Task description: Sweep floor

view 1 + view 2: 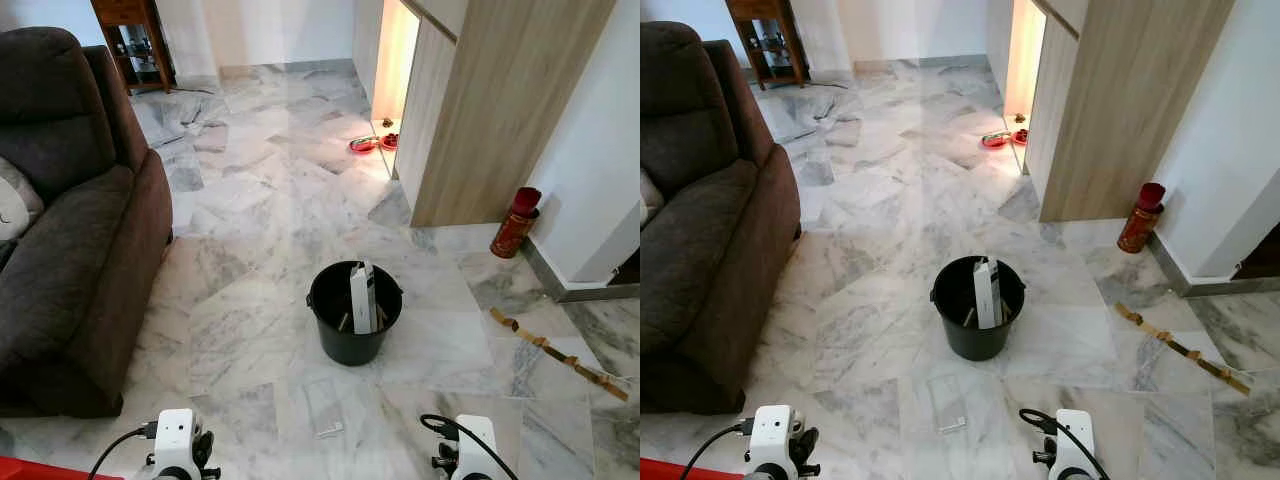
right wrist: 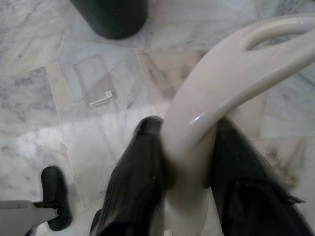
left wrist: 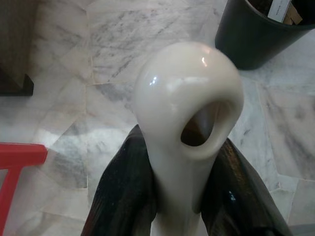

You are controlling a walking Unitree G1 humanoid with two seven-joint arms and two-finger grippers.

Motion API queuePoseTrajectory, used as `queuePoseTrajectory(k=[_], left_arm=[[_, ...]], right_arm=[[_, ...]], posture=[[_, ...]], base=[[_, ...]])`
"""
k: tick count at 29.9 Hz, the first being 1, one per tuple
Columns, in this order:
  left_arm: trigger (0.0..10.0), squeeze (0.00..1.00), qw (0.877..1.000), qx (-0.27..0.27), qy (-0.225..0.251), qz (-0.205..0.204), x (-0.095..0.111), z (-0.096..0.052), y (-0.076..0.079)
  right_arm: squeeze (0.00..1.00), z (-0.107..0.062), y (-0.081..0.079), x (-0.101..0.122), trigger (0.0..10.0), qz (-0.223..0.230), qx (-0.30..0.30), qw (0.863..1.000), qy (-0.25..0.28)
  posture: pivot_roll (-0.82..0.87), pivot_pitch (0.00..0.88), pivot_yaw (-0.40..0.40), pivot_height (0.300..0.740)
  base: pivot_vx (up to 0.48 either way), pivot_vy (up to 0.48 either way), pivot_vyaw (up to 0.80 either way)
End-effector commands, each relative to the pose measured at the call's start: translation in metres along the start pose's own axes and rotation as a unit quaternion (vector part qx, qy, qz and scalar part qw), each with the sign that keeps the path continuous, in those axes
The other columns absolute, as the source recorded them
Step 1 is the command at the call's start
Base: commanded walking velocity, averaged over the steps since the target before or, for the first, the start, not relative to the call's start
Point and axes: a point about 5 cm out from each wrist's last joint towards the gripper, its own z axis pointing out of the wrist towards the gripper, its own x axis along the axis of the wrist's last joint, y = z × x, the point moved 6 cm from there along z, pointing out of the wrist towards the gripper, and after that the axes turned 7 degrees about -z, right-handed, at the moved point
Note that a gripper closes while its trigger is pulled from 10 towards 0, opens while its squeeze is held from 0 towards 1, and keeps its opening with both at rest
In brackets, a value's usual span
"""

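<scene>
My left gripper (image 3: pixel 182 164) is shut on a cream looped handle (image 3: pixel 184 88), well above the marble floor near a black bucket (image 3: pixel 246 39). In the right gripper (image 2: pixel 184 147) sits a second cream handle (image 2: pixel 231 73) with a loop at its end, fingers shut on it. What the handles belong to is hidden. A clear flat plastic piece (image 1: pixel 325 405) lies on the floor just before me, between my two wrists. A torn brown cardboard strip (image 1: pixel 555 352) lies on the floor at the right. The black bucket (image 1: pixel 345 340) holds a white carton and scraps.
A brown sofa (image 1: pixel 70 230) fills the left side. A wooden cabinet (image 1: pixel 490 110) and a red cylinder (image 1: pixel 516 222) stand at the right by the wall. Red bowls (image 1: pixel 363 144) sit near the cabinet's far end. A red frame (image 3: pixel 15 162) lies by my left arm.
</scene>
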Motion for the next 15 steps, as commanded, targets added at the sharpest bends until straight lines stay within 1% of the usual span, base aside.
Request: queuePoseTrajectory(k=[1,15], left_arm=[[10.0,0.0,0.994,0.077,-0.073,-0.037,-0.0444,-0.0217,-0.0414],[10.0,0.0,0.993,0.079,-0.08,-0.036,-0.0479,-0.0231,-0.0427]], right_arm=[[0.0,-0.0033,-0.0259,-0.0205,10.0,-0.021,0.052,0.998,-0.036],[0.0,-0.0037,-0.0269,-0.021,10.0,-0.021,0.054,0.998,-0.034]], posture=[[-0.06,0.055,0.067,0.74],[-0.06,0.06,0.068,0.74]], base=[[0.0,0.0,0.0],[0.0,0.0,0.0]])
